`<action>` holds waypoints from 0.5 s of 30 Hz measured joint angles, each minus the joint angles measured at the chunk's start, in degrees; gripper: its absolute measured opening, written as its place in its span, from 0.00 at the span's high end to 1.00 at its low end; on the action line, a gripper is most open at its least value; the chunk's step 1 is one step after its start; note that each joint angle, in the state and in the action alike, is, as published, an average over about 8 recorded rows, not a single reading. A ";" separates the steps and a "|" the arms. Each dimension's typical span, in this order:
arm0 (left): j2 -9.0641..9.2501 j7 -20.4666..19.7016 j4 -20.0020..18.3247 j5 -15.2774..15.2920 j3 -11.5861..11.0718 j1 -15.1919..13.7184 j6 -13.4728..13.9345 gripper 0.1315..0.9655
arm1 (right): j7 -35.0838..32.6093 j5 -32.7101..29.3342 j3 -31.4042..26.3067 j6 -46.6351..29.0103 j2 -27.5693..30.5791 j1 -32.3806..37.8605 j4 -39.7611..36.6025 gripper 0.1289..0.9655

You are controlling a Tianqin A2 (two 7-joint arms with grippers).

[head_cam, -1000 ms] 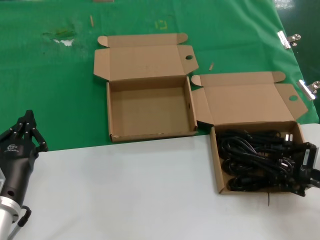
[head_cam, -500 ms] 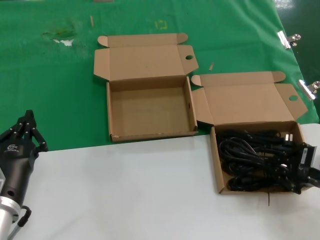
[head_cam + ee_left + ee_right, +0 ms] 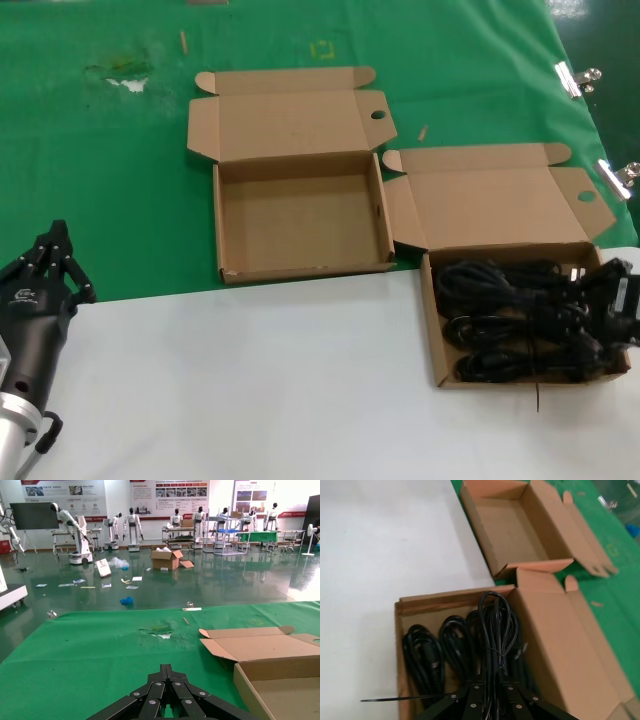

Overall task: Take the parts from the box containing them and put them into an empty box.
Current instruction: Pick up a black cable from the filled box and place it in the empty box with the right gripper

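The box containing the parts (image 3: 430, 330) sits at the right, lid open, with several black power cord bundles (image 3: 500, 310) in it. My right gripper (image 3: 603, 295) is over its right end, shut on one cord bundle (image 3: 496, 625), whose loop sticks out beyond the jaws above the other cords (image 3: 427, 650). The empty box (image 3: 217, 225) lies open to the left and farther back; it also shows in the right wrist view (image 3: 510, 525). My left gripper (image 3: 57, 248) is shut and empty, parked at the near left; its tip (image 3: 167, 669) points over the green mat.
A green mat (image 3: 100, 180) covers the far half of the table and a white surface (image 3: 250, 380) the near half. Metal clips (image 3: 575, 78) lie at the far right edge. A thin wire (image 3: 537, 398) hangs by the full box's front wall.
My right gripper has moved up and back from the front right corner of the full box, with a cord bundle in it. The left arm has not moved.
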 joint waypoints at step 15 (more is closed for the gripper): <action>0.00 0.00 0.00 0.00 0.00 0.00 0.00 0.99 | -4.35 -2.71 -0.46 1.83 -3.42 4.95 1.45 0.95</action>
